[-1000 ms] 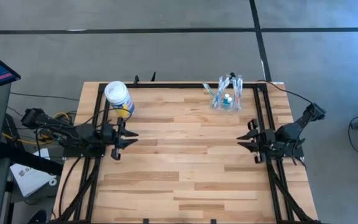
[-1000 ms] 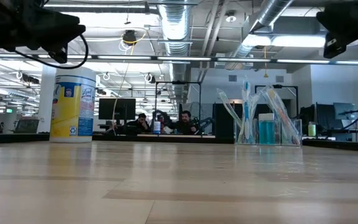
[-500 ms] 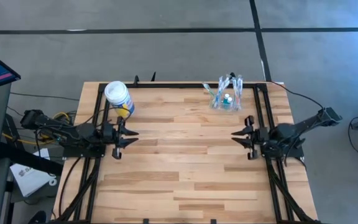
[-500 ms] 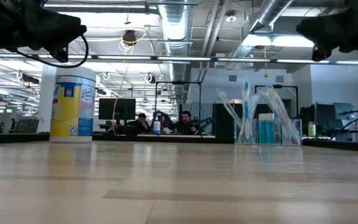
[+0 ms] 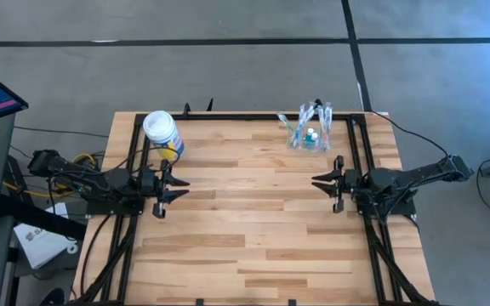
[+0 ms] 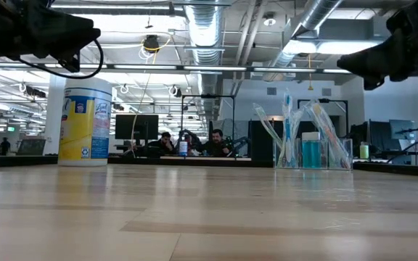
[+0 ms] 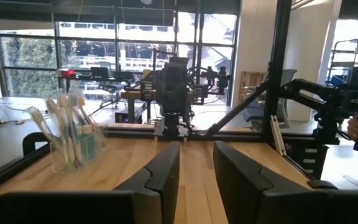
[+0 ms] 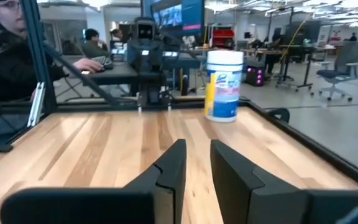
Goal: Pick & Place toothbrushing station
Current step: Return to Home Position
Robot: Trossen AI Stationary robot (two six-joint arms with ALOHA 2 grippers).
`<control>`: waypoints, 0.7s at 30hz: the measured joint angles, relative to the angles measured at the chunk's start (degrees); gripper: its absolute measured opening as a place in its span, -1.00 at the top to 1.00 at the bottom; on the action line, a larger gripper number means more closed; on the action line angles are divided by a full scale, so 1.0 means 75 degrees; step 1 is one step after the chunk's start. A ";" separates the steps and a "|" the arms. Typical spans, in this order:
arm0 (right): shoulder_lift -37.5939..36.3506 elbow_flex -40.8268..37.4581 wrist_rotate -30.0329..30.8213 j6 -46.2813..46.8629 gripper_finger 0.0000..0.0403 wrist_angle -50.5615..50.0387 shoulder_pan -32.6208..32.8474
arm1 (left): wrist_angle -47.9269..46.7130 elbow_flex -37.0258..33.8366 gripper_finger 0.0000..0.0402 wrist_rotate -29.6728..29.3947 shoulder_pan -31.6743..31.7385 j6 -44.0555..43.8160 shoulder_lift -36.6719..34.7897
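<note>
Cup point(image 5: 310, 136) sits near the far right corner of the desk point(image 5: 245, 238), stuffed with brushes point(image 5: 320, 115). Looks light, stiff, slick and top-heavy, so I'd pinch it low across the walls. Left hand point(image 5: 175, 185) and right hand point(image 5: 326, 187) both hover released, holding nothing

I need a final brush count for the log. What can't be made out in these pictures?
- Toothbrushes in the clear holder: count unclear; tiny in the high view, overlapping in the low and left wrist views.
- Canister label's small print: too small in every view.
- Left gripper and right gripper: the low view's top edge cuts off both arms, so fingers are unreadable there.
</note>
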 joint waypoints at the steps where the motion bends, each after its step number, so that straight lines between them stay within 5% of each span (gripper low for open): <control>1: -0.0115 0.0000 0.0000 0.0009 0.68 -0.0089 -0.0038 | 0.0002 0.0000 0.53 0.0000 0.0000 -0.0003 0.0000; 9: -0.1373 -0.0003 0.0012 -0.0114 0.68 -0.1021 -0.0153 | 0.0001 0.0000 0.53 -0.0001 0.0000 -0.0044 0.0000; 21: -0.1422 -0.0006 0.0341 -0.0371 0.68 -0.0914 -0.0668 | 0.0008 0.0000 0.53 0.0087 0.0000 0.0163 0.0000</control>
